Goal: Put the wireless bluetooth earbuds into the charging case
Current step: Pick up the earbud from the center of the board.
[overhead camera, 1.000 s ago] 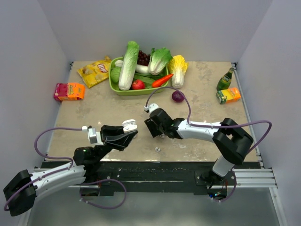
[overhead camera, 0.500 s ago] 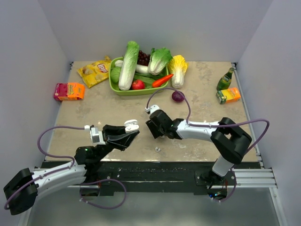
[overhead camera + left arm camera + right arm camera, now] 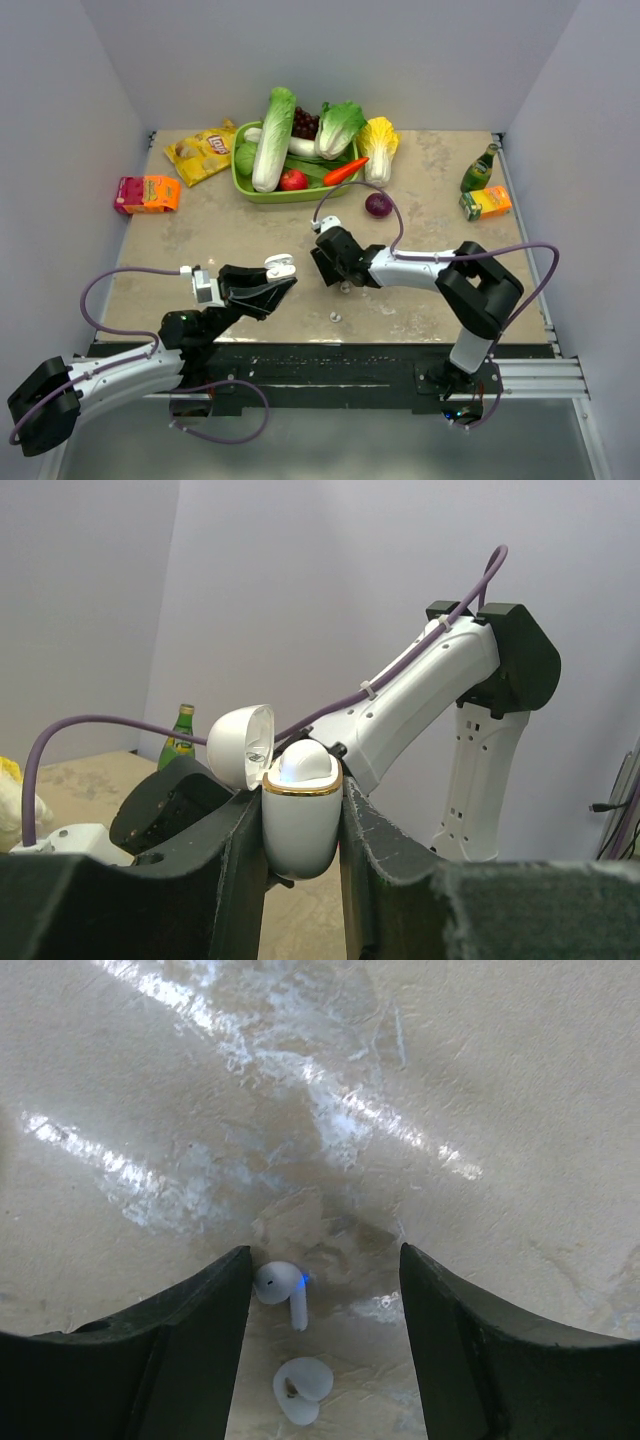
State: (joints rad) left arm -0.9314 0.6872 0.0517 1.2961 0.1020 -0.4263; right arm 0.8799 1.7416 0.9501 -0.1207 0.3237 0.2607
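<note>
Gripping the case (image 3: 299, 825) between its two dark fingers, the left gripper (image 3: 276, 278) is hovering above the near left part of the table (image 3: 250, 225). Its jaws are pressing narrowly on both sides of the case's white body. The case is standing upright with its lid (image 3: 243, 745) hinged open and tipped back to the left, and a gold band is circling its rim. In the overhead view the case (image 3: 278, 266) is showing as a small white shape at the gripper's tip.

Near the table's middle, the right gripper (image 3: 328, 264) is pointing down close to the surface. Its jaws are standing wide apart and holding nothing. In its wrist view the right gripper (image 3: 325, 1270) is framing two earbuds (image 3: 283, 1287) lying on the bare tabletop. One is glowing with a small blue light and lying just beside one finger; I cannot tell whether it is touching. The other (image 3: 300, 1390) is lying closer to the camera, between the fingers.

Along the far side, a green tray (image 3: 240, 182) is holding cabbages and other vegetables. A yellow chip bag (image 3: 203, 152) and a red-orange box (image 3: 147, 193) are lying to its left. A red onion (image 3: 378, 205), a green bottle (image 3: 478, 170) and a juice box (image 3: 485, 203) are sitting to its right.
</note>
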